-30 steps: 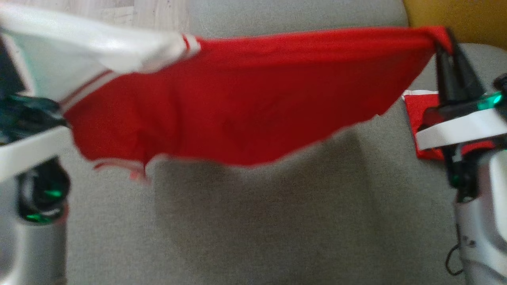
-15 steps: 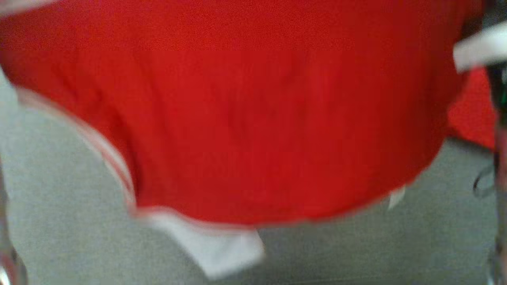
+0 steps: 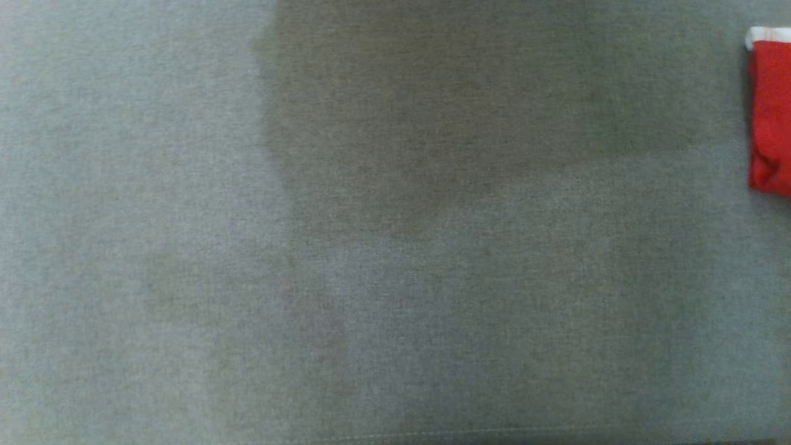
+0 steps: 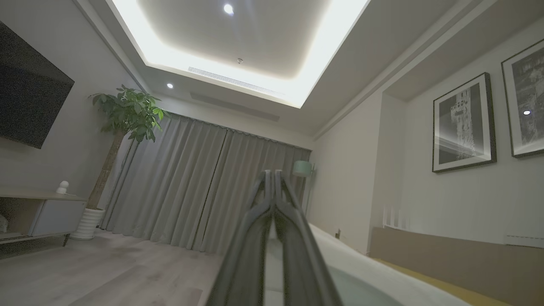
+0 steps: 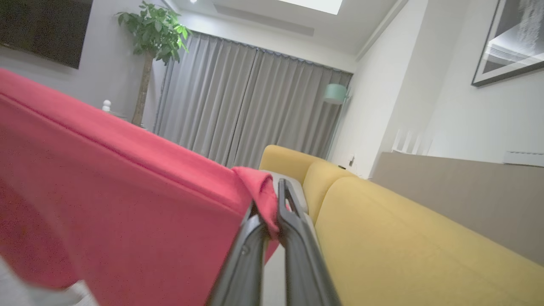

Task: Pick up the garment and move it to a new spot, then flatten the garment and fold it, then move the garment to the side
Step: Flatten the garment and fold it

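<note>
The garment (image 5: 127, 204) is red and hangs in the air as a wide sheet at the left of the right wrist view. My right gripper (image 5: 272, 197) is shut on a bunched red corner of it. My left gripper (image 4: 272, 174) points up into the room with its fingers pressed together. White cloth (image 4: 361, 276) shows between the left fingers and spreads away at the lower right, looking like the garment's white part.
A grey seat cushion (image 3: 371, 247) lies below the head camera, with a folded red piece with a white edge (image 3: 769, 111) at its right edge. Beside the right gripper runs a yellow sofa back (image 5: 403, 246). Farther off stand a potted plant (image 4: 123, 114) and curtains.
The whole head picture has shifted, so the camera has moved. The red garment stretched between both grippers, and the grippers themselves, have passed out of that view, which now looks onto the cushion.
</note>
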